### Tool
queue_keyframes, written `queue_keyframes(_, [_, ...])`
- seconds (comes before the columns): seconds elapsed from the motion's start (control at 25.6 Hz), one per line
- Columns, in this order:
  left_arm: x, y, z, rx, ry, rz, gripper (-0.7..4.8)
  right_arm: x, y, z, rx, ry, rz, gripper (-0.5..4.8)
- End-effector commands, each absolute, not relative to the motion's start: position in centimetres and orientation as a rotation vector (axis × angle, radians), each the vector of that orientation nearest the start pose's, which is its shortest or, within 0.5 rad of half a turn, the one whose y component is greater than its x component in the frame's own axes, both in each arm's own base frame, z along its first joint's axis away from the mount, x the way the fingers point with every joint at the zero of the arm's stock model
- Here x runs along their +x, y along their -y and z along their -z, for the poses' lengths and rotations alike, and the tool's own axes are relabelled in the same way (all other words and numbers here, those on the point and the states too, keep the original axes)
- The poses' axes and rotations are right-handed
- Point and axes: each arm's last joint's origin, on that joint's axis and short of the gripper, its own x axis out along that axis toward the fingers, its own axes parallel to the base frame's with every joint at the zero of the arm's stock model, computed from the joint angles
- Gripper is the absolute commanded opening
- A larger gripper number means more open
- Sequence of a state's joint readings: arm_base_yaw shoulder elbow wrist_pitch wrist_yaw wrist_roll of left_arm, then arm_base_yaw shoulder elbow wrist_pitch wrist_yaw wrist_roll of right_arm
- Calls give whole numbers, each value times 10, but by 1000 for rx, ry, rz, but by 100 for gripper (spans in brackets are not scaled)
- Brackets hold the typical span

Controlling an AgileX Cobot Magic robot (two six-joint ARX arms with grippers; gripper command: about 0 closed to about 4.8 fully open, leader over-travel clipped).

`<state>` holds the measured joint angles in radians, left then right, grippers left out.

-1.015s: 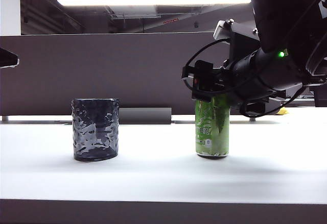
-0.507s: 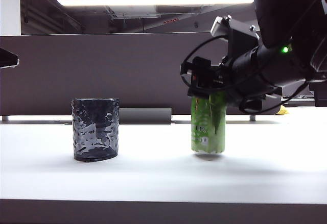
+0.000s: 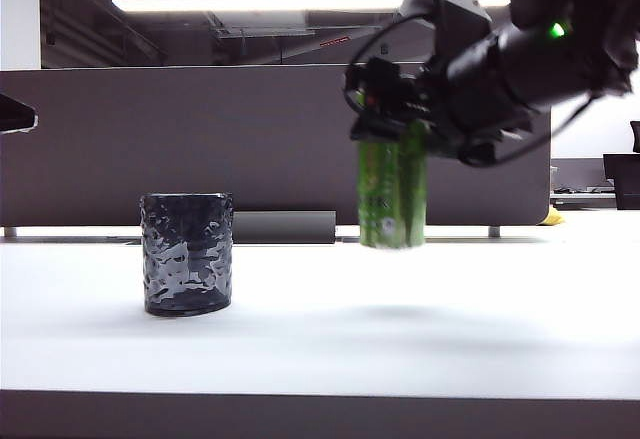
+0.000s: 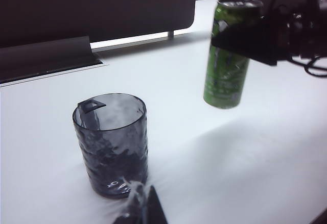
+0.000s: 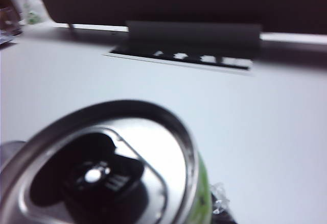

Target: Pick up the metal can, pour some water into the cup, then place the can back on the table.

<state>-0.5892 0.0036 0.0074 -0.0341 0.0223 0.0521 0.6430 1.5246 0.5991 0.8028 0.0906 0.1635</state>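
Can [image 3: 392, 197] upright, axis vert., in R gripper [image 3: 385, 124]

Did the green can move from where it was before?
Yes. The metal can, held by the right gripper, has gone up off the table and slid a little toward the cup, which stayed put.

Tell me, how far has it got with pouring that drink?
The pickup looks done: the right gripper grips the green can near its top, upright and clear of the white table. Carrying it over to the dark cup is in hand. Pouring and setting the can down remain. The left gripper waits beside the cup.
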Motion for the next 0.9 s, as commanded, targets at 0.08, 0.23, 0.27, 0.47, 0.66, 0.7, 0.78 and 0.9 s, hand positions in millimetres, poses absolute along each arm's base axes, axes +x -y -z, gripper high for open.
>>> queue_keyframes(0.08, [81,55,-164,55,0,613,-5,249,-186,-220,102,-92,-596,291])
queue_keyframes(0.23, [81,55,-164,55,0,613,-5,256,-192,-234,83,-95,-623,291])
queue_keyframes(0.27, [81,55,-164,55,0,613,-5,257,-193,-237,72,-99,-624,291])
queue_keyframes(0.47, [81,55,-164,55,0,613,-5,263,-203,-255,-2,-113,-674,291])
queue_keyframes(0.66, [81,55,-164,55,0,613,-5,268,-209,-272,-40,-103,-713,291])
queue_keyframes(0.7, [81,55,-164,55,0,613,-5,268,-210,-275,-42,-98,-721,291])
queue_keyframes(0.78, [81,55,-164,55,0,613,-5,269,-211,-279,-47,-91,-732,291])
queue_keyframes(0.9, [81,55,-164,55,0,612,-5,271,-212,-282,-69,-99,-739,291])
